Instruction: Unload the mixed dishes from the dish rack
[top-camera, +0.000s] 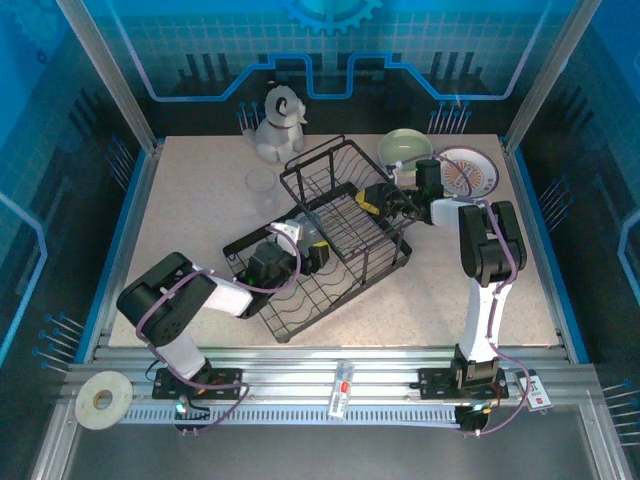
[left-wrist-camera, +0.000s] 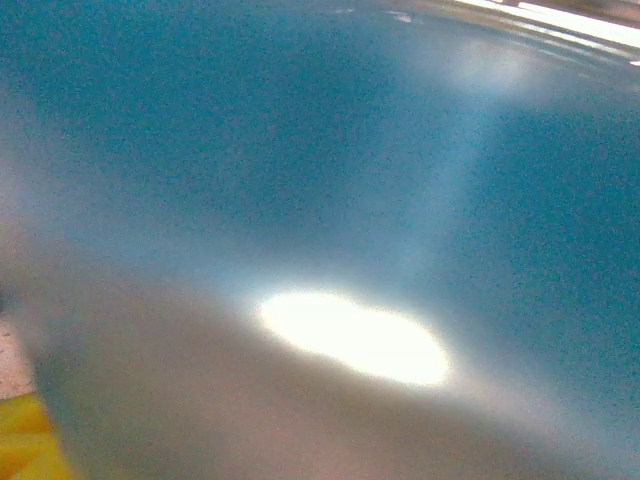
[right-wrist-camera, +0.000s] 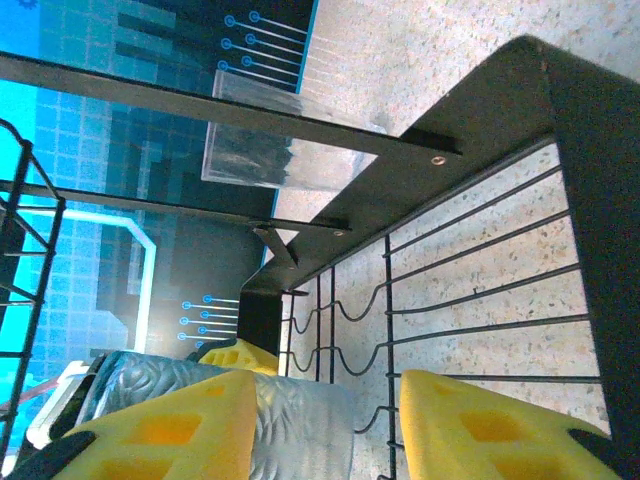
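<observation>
From above, the black wire dish rack (top-camera: 350, 240) lies at a slant in the middle of the speckled table (top-camera: 200, 210), its raised basket tier at the far end. The left gripper (top-camera: 297, 243) reaches into the low slotted tray, gripping a pale embossed dish (top-camera: 308, 232) between its fingers. The right gripper (top-camera: 378, 198) is at the right side of the basket tier. A clear tumbler (top-camera: 260, 180) stands on the table left of the rack, with a grey-and-white dog figurine (top-camera: 278, 125) behind it. A green bowl (top-camera: 405, 148) and a white plate (top-camera: 468, 170) with an orange-patterned rim rest on the table at the far right, clear of the rack. The left wrist camera gives a blur of blue and grey with a bright glare, and a yellow finger pad (left-wrist-camera: 30, 445) in the bottom left corner, so that grip cannot be judged from this view alone. In the right wrist view the two yellow pads stand well apart and clamp nothing, with the embossed dish partly between them over the tray wires, and the tumbler upright on the table beyond the rack frame.
</observation>
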